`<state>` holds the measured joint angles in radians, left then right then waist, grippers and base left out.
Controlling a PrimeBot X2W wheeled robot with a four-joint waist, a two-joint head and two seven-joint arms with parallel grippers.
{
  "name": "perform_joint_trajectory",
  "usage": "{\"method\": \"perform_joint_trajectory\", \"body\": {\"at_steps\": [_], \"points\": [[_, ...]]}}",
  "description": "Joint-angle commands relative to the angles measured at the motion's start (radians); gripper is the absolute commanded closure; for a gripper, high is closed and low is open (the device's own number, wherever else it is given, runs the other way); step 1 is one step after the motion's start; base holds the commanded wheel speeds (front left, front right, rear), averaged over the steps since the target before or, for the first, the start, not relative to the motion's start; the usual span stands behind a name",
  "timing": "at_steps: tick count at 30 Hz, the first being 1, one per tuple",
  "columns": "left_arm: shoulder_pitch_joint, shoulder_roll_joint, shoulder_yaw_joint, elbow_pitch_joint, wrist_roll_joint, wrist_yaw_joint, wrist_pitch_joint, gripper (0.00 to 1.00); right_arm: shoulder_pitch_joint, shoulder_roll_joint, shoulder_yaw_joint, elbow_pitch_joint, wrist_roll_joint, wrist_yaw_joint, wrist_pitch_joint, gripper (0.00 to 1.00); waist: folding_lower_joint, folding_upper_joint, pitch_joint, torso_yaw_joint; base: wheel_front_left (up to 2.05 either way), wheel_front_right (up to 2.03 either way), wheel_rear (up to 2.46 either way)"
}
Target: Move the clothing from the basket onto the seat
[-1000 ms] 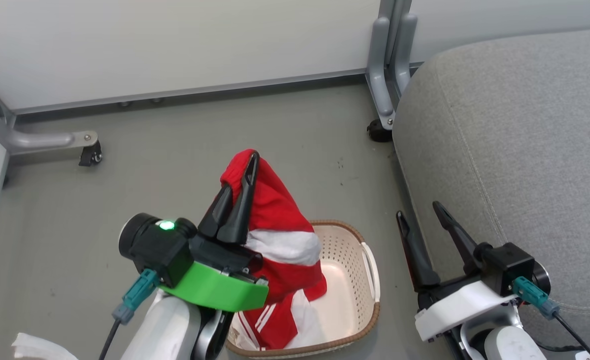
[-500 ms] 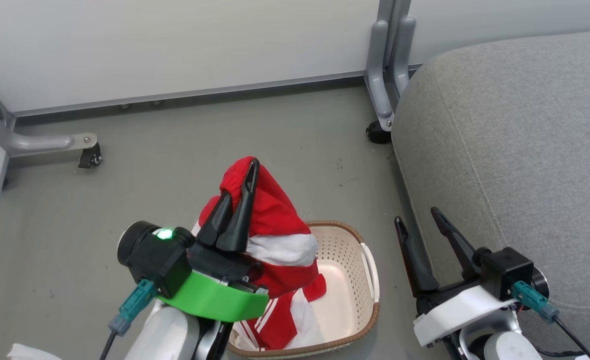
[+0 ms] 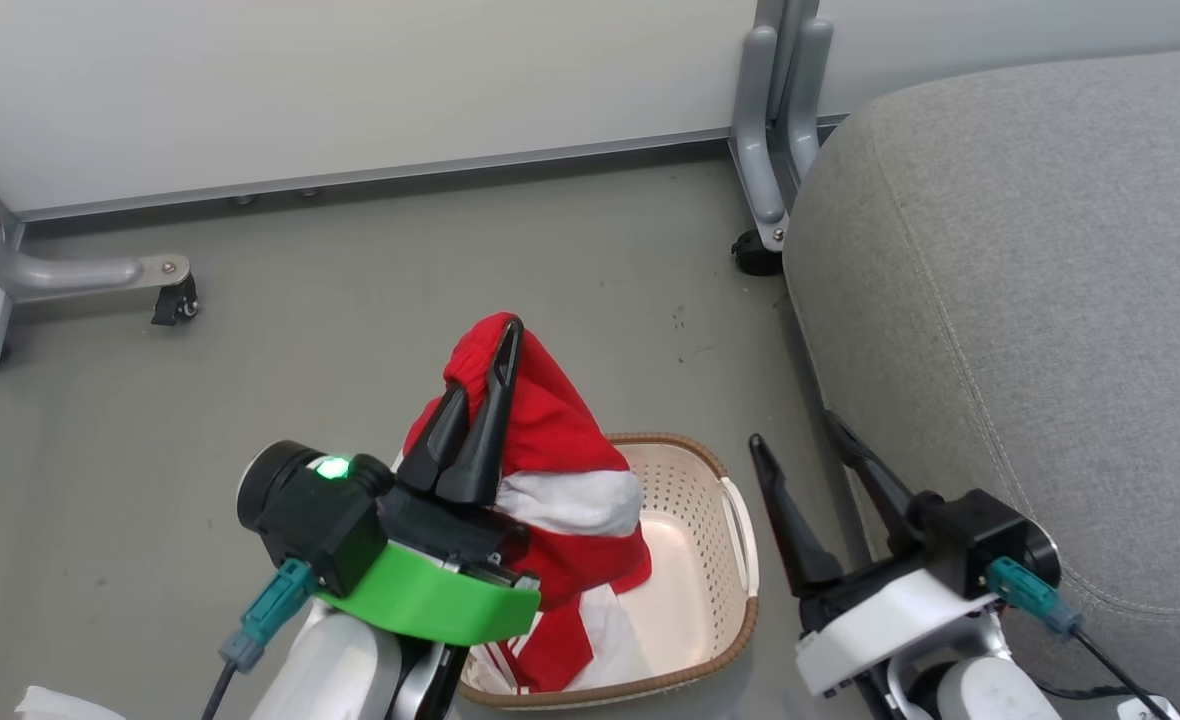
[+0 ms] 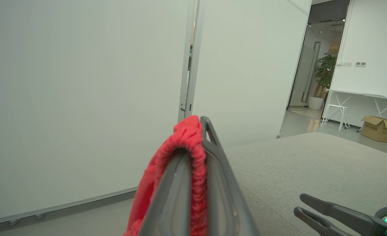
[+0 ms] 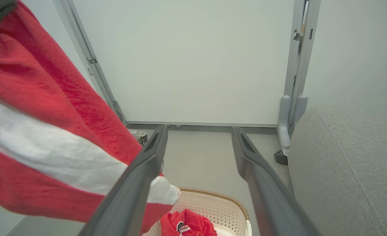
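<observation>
Grey floor (image 3: 350,300) bears the basket (image 3: 715,500); above it the left gripper (image 3: 487,356) has its fingers clamped on one red garment (image 3: 560,440), not yet over the seat (image 3: 1050,300). A second garment (image 5: 187,225) lies in the basket, and the right gripper (image 3: 792,428) holds its fingers wide, empty.

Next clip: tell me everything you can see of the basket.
The basket is small, cream-white and looks like plastic, with rounded corners, rows of small holes in its walls, a brown rim and a slot handle on the side towards the seat. It stands upright on the grey floor near the seat, with floor showing between them. Red-and-white clothing sits in its left part; the right part of its bottom is bare.
</observation>
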<state>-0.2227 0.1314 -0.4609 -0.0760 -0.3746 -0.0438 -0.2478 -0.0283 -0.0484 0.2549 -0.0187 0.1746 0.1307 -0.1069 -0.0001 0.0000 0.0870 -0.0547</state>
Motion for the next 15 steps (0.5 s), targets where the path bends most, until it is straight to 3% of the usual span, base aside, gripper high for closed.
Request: {"method": "perform_joint_trajectory", "body": {"at_steps": [1,8,15], "points": [[-0.016,0.005,-0.002,-0.004,-0.007,0.003,0.0,1.0,-0.019,-0.003,0.022,0.003,0.009,0.0,0.002,0.0,0.0001,0.0,0.004,0.001,0.0,0.0,0.0],[-0.027,0.003,-0.01,0.0,-0.008,0.001,-0.001,1.0,-0.127,-0.022,0.218,0.024,0.072,0.0,0.007,0.0,0.0001,0.0,0.017,0.007,0.0,0.0,0.0],[-0.038,-0.002,-0.023,0.008,-0.013,-0.003,0.001,1.0,-0.208,-0.036,0.344,0.09,0.151,0.0,0.015,0.0,0.0001,0.0,0.02,0.017,0.0,0.0,0.0]]}}
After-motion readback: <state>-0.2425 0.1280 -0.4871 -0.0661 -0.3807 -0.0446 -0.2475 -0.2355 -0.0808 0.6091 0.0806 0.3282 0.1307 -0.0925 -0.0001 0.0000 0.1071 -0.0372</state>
